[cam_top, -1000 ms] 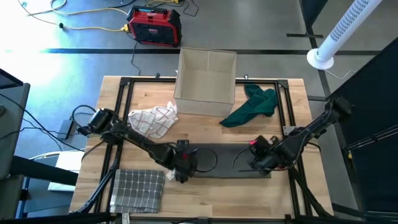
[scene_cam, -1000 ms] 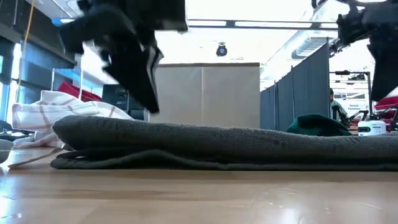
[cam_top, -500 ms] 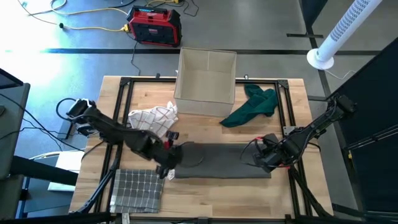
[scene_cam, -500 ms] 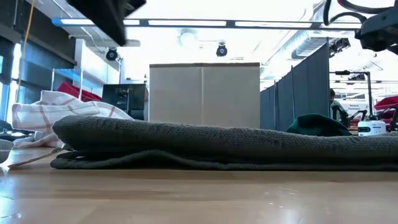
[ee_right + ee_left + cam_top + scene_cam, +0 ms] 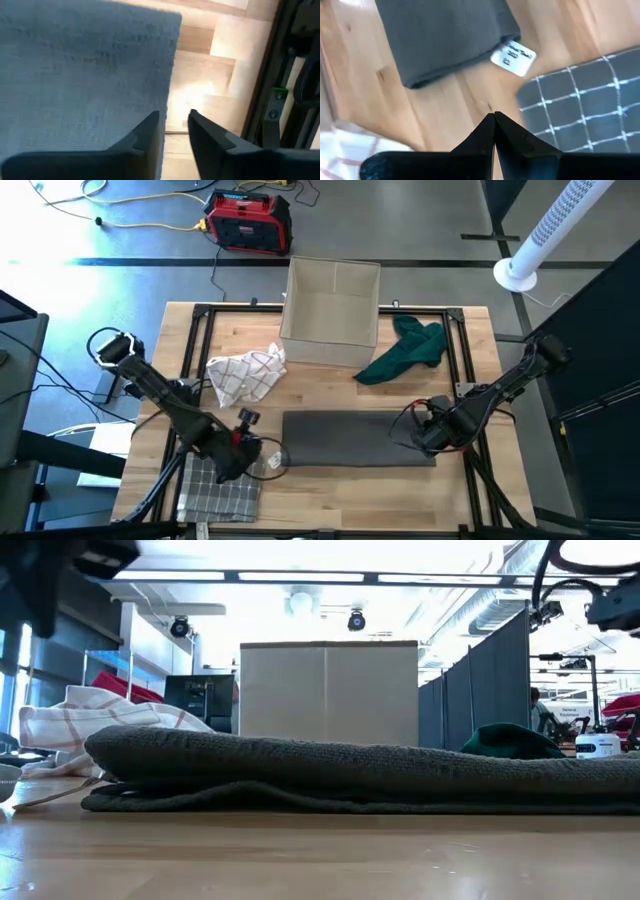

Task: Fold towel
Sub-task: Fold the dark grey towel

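The dark grey towel [image 5: 355, 438] lies folded flat on the table in a long strip, with a white label [image 5: 512, 52] at its near left corner. My left gripper [image 5: 255, 458] hangs shut just off the towel's left end [image 5: 445, 35], above bare wood [image 5: 494, 116]. My right gripper [image 5: 425, 435] hovers over the towel's right end [image 5: 85, 75], its fingers [image 5: 174, 117] a little apart with nothing between them. In the low view the towel [image 5: 350, 775] rests on the table and only a bit of my right arm shows, well above it.
A folded grey checked towel [image 5: 215, 485] lies at the near left, close under my left gripper. A white checked cloth [image 5: 245, 372], a beige box [image 5: 331, 300] and a green cloth [image 5: 405, 350] stand farther back. Black frame rails [image 5: 468, 380] border the table.
My left gripper has drawn away from the towel's left end toward the table's left and near edges, rising out of the low view's middle. My right gripper has shifted sideways above the towel's right end. The towel has lain still.
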Controlling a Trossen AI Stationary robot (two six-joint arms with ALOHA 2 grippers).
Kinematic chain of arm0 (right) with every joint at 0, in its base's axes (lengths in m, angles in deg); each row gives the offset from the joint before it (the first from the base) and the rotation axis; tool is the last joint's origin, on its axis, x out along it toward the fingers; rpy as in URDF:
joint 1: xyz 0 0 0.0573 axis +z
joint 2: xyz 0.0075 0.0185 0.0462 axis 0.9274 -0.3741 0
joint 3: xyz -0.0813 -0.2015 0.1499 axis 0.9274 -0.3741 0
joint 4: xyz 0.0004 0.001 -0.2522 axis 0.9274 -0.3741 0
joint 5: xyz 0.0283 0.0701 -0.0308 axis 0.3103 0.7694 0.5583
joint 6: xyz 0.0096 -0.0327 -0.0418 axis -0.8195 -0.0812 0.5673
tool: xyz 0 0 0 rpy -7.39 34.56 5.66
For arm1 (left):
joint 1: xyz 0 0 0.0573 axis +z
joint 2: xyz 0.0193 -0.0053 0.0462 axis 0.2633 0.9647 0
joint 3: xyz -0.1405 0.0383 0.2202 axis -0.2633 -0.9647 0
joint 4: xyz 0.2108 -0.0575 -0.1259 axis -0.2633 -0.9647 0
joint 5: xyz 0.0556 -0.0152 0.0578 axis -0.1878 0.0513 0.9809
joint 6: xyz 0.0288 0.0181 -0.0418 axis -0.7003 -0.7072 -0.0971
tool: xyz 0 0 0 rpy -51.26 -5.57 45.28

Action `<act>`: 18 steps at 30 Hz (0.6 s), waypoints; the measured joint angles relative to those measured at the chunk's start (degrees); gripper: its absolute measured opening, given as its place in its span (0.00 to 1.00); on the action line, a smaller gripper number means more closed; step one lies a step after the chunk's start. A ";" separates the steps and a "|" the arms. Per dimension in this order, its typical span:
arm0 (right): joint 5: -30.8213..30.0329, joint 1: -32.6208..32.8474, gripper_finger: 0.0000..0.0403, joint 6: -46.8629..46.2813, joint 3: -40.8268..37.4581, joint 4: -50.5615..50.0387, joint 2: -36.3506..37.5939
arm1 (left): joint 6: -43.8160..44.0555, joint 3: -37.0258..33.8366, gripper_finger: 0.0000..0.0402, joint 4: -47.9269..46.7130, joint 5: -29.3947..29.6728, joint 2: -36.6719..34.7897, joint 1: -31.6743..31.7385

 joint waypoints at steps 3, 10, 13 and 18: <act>1.27 0.02 0.36 -0.68 -4.34 9.22 -0.01 | 3.39 -3.52 0.00 2.59 -0.02 -3.47 -2.14; 1.12 0.00 0.40 -4.30 -12.28 17.41 -0.04 | 9.63 -9.67 0.00 7.64 2.71 -7.64 -6.06; 1.12 0.00 0.39 -5.01 -14.02 17.90 -0.16 | 11.36 -12.06 0.00 9.44 4.35 -7.60 -6.23; 0.61 0.00 0.30 -4.97 -16.80 23.27 -0.13 | 9.92 -17.42 0.00 17.33 7.75 -7.56 -5.54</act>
